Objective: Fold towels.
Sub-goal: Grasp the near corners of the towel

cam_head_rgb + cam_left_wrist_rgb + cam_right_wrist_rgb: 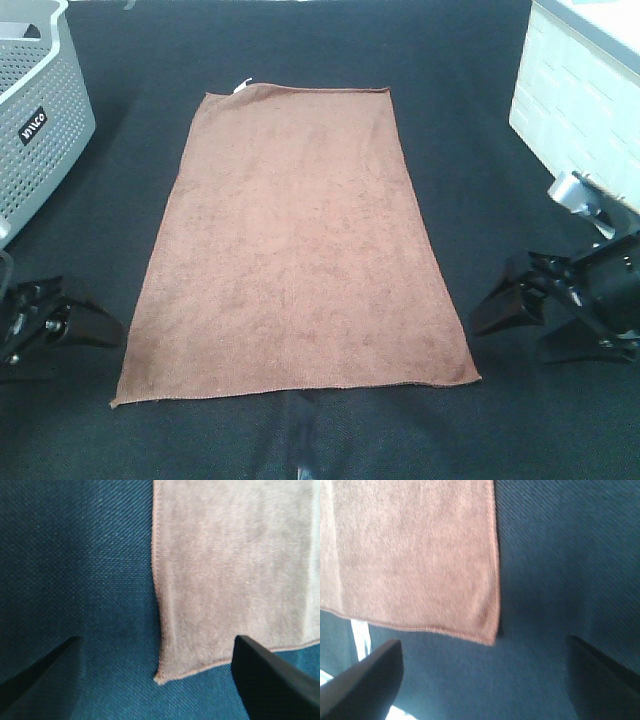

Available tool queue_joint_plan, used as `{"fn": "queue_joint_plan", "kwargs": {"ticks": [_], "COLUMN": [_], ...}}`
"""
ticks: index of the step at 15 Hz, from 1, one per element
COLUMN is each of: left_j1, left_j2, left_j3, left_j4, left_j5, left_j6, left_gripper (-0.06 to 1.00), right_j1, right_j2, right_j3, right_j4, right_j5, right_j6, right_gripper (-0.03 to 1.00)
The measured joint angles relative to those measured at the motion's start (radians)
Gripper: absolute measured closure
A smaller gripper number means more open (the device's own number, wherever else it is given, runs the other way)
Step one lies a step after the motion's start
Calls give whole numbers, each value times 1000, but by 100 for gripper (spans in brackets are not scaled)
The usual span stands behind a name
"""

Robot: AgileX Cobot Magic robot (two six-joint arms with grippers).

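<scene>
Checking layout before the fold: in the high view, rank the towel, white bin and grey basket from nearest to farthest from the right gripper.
1. Towel, its near corner just beside the right gripper.
2. White bin, farther back on the right.
3. Grey basket, far left.

One towel (300, 240), one basket (45, 140), one bin (575, 110), two hands, left hand (95, 345), right hand (508, 340)

Dark woven tabletop (470, 150) lies open beside the reddish-brown terry towel (295, 240); grey perforated plastic basket (40, 120) blocks far-left, white rectangular bin (570, 110) far-right.
</scene>
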Motion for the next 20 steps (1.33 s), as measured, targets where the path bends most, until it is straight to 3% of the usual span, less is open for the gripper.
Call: {"fn": "queue_joint_plan", "kwargs": {"ticks": [1, 3, 7, 9, 12, 14, 15, 16, 17, 18, 20], "left_j1": [0, 0, 0, 0, 0, 0, -6, -6, -16, -20, -20], "left_j2": [56, 80, 175, 232, 313, 337, 343, 343, 343, 343, 343], "left_j3": [0, -1, -3, -7, -43, -66, -74, -74, -76, -76, -76], "left_j4": [-91, -135, -375, -418, -424, -417, -416, -416, -415, -413, -409], "left_j5": [5, 9, 133, 225, 310, 308, 296, 296, 283, 281, 281], "left_j6": [89, 142, 373, 464, 498, 498, 498, 498, 503, 521, 535], "left_gripper": [19, 19, 20, 23, 35, 48, 61, 61, 75, 92, 94], "right_j1": [0, 0, 38, 116, 166, 166, 166, 166, 166, 166, 166], "right_j2": [59, 94, 226, 264, 302, 307, 314, 314, 319, 322, 325], "right_j3": [0, -4, -95, -140, -184, -184, -184, -184, -184, -184, -184], "right_j4": [96, 134, 174, 194, 205, 204, 197, 197, 191, 189, 189], "right_j5": [-8, -9, 4, 3, 2, -21, -35, -35, -52, -59, -59], "right_j6": [-103, -146, -194, -181, -133, -130, -119, -119, -102, -95, -68], "right_gripper": [17, 18, 26, 27, 32, 47, 59, 59, 81, 93, 97]}}
